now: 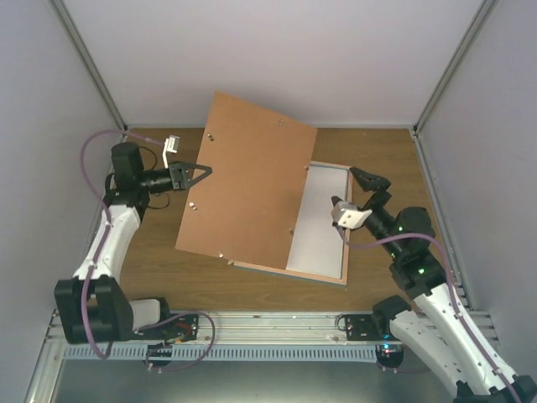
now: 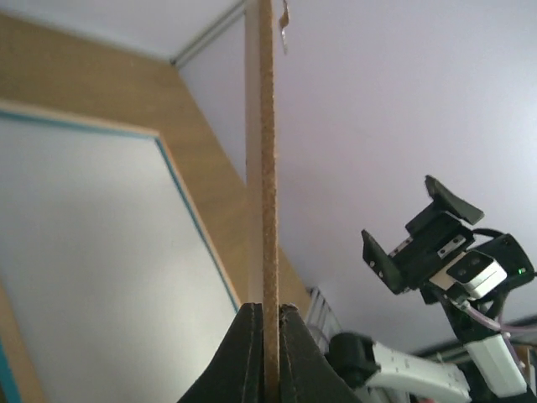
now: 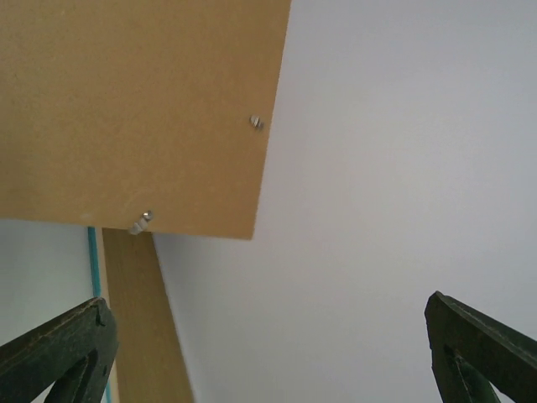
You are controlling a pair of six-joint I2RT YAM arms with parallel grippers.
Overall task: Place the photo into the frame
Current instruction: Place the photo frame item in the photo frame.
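Observation:
My left gripper (image 1: 204, 170) is shut on the left edge of the brown fibreboard backing panel (image 1: 247, 180) and holds it tilted up above the frame (image 1: 346, 227). In the left wrist view the panel's thin edge (image 2: 268, 168) stands clamped between my fingers (image 2: 249, 336). The frame lies flat on the table, with its wood edge and a teal line (image 2: 193, 218) around a plain white sheet (image 1: 319, 222). No balloon print shows in any view. My right gripper (image 1: 372, 189) is open and empty, hovering just right of the frame. The right wrist view shows the panel's upper face.
The brown wooden table (image 1: 151, 252) is enclosed by pale walls at the back and on both sides. Small metal clips (image 3: 256, 122) stick out of the panel. An aluminium rail (image 1: 268, 323) runs along the near edge.

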